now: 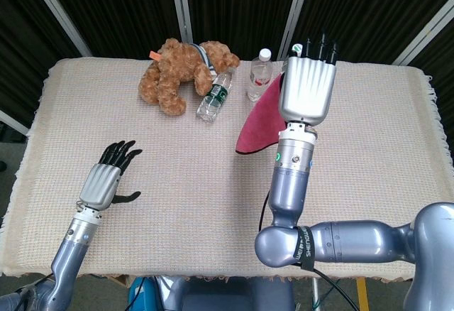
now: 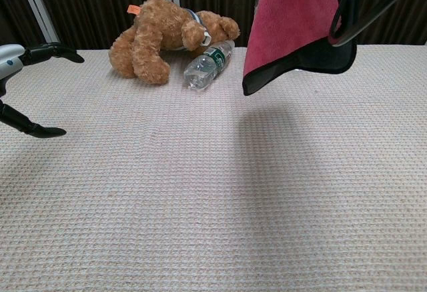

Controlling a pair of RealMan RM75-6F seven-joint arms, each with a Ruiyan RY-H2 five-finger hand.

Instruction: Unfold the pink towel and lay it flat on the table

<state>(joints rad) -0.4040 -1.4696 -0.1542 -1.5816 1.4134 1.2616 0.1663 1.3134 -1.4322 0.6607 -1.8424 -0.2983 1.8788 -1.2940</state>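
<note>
My right hand (image 1: pixel 307 89) is raised above the table's far middle and holds the pink towel (image 1: pixel 259 123) by its top. The towel (image 2: pixel 291 20) hangs free in the air, still doubled, its dark-edged lower corner clear of the cloth. In the chest view the hand itself is out of frame above. My left hand (image 1: pixel 105 180) hovers low over the near left of the table with fingers spread and nothing in it; its fingertips (image 2: pixel 47 53) show at the left edge of the chest view.
A brown teddy bear (image 1: pixel 181 72) lies at the far left-centre. A plastic bottle (image 1: pixel 216 96) lies on its side beside it, and another bottle (image 1: pixel 259 74) stands upright behind the towel. A woven cream cloth (image 1: pixel 177 197) covers the table.
</note>
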